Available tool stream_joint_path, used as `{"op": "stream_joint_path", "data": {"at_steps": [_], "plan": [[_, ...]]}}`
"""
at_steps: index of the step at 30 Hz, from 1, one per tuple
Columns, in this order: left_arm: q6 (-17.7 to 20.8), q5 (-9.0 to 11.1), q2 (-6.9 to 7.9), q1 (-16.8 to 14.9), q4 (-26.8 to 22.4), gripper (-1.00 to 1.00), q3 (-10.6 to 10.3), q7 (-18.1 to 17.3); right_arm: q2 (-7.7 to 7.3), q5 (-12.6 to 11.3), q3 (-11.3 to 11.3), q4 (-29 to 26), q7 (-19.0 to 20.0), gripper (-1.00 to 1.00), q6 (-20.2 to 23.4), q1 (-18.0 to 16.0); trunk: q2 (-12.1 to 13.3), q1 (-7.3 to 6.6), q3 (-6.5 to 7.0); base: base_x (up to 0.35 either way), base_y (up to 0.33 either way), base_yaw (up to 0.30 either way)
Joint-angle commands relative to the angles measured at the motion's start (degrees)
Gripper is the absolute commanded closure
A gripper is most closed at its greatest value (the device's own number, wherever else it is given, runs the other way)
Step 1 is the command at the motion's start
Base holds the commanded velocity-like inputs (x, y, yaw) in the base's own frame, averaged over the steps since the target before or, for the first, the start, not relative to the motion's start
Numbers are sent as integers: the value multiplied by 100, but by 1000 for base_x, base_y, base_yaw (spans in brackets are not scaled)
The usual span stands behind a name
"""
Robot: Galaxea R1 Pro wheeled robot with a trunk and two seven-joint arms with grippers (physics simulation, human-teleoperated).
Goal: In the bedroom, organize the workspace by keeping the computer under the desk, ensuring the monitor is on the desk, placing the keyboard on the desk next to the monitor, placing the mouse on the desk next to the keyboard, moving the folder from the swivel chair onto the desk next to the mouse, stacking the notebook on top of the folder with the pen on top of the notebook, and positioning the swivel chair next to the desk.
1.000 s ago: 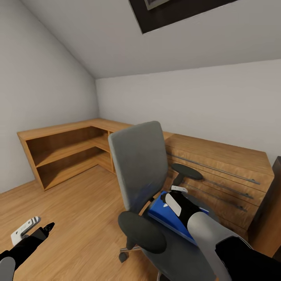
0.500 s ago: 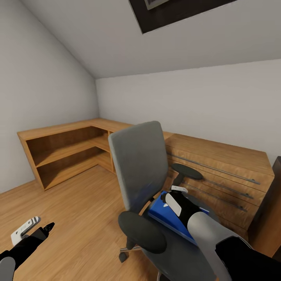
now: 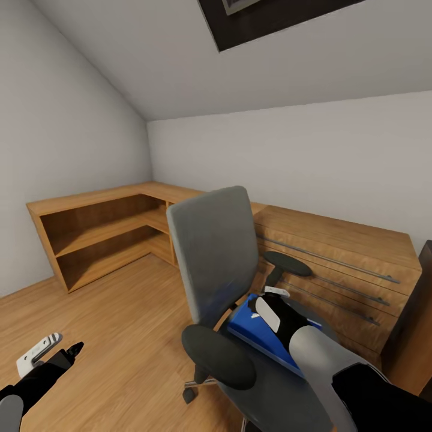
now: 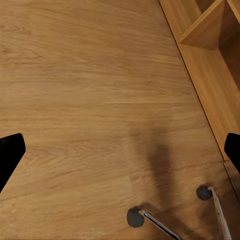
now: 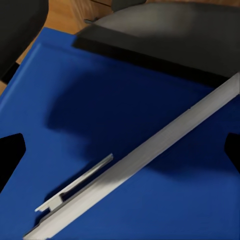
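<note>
Our left gripper (image 3: 63, 351) hangs low over the wooden floor (image 3: 120, 324), fingers spread wide and empty; its wrist view looks down on two chair castors (image 4: 135, 217) just ahead of it. To its right stands the swivel chair (image 3: 216, 258), and on the seat our right gripper (image 5: 120, 150) hovers just above the folder (image 3: 255, 327), fingertips wide apart and gripping nothing. We judge the work barely begun: the folder is not yet lifted, and the chair is beside a wooden cabinet (image 3: 336, 258). The right wrist view adds a pen (image 5: 145, 155) lying on the folder between the fingertips, which the head view hides behind the arm.
</note>
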Motion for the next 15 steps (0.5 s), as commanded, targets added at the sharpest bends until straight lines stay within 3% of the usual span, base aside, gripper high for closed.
{"op": "stream_joint_path", "data": {"at_steps": [1,15], "plan": [[30,61,-3,-5,-8,-100,10,48,-5,-43,48,-8,-42,-100,30,-4,-3,-1,-6,0,0,0],[37,61,1,-5,-8,-100,22,41,2,-55,28,4,-42,-100,379,-4,-3,-1,-6,0,0,0]]}}
